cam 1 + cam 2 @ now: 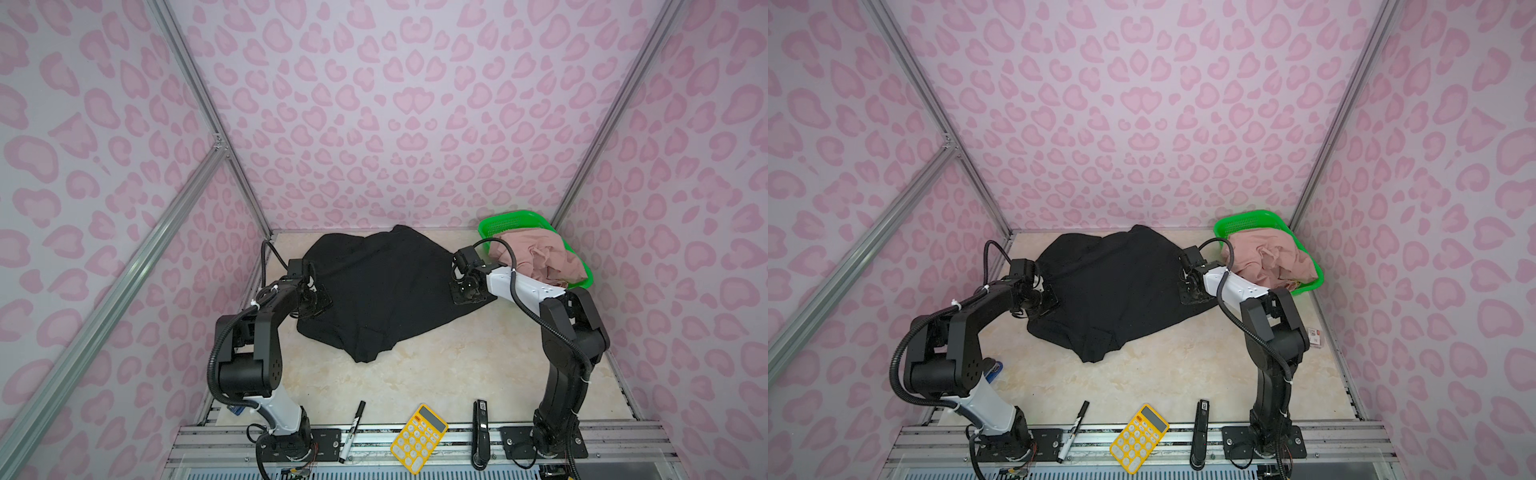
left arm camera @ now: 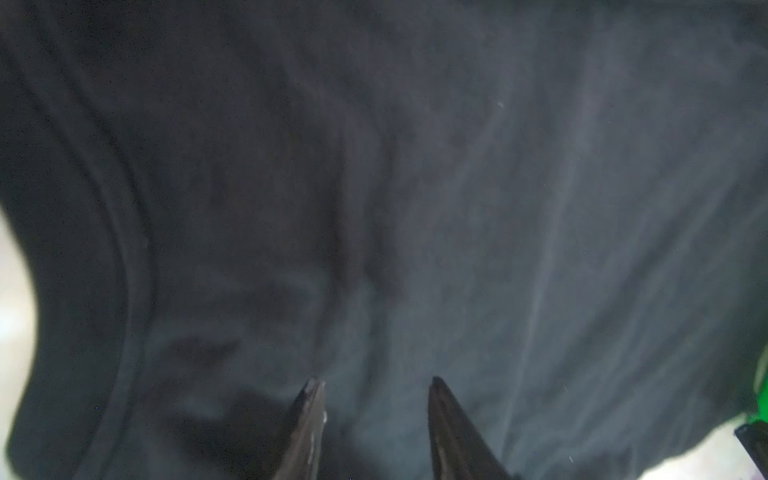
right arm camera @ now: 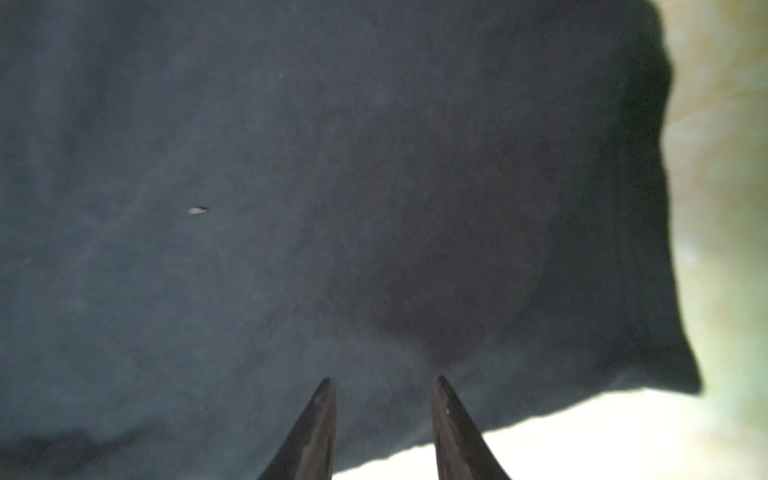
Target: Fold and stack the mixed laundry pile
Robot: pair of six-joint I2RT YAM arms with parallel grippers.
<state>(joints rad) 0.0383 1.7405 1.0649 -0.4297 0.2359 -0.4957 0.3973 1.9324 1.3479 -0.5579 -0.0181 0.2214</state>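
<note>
In both top views the large black garment [image 1: 382, 286] [image 1: 1113, 286] lies spread across the middle of the table [image 1: 457, 374], bunched toward 6 o'clock. The left gripper [image 1: 314, 301] [image 2: 376, 380] sits over its 9 o'clock edge and the right gripper [image 1: 468, 291] [image 3: 384, 379] over its 3 o'clock edge. In the wrist views each pincer is spread, tips apart above the black cloth with nothing pinched between them. The dusty-pink shorts [image 1: 540, 257] lie heaped in the green basket [image 1: 511, 218] at 2 o'clock. A marker [image 1: 352, 430] and a yellow calculator [image 1: 419, 438] lie at 6 o'clock
</note>
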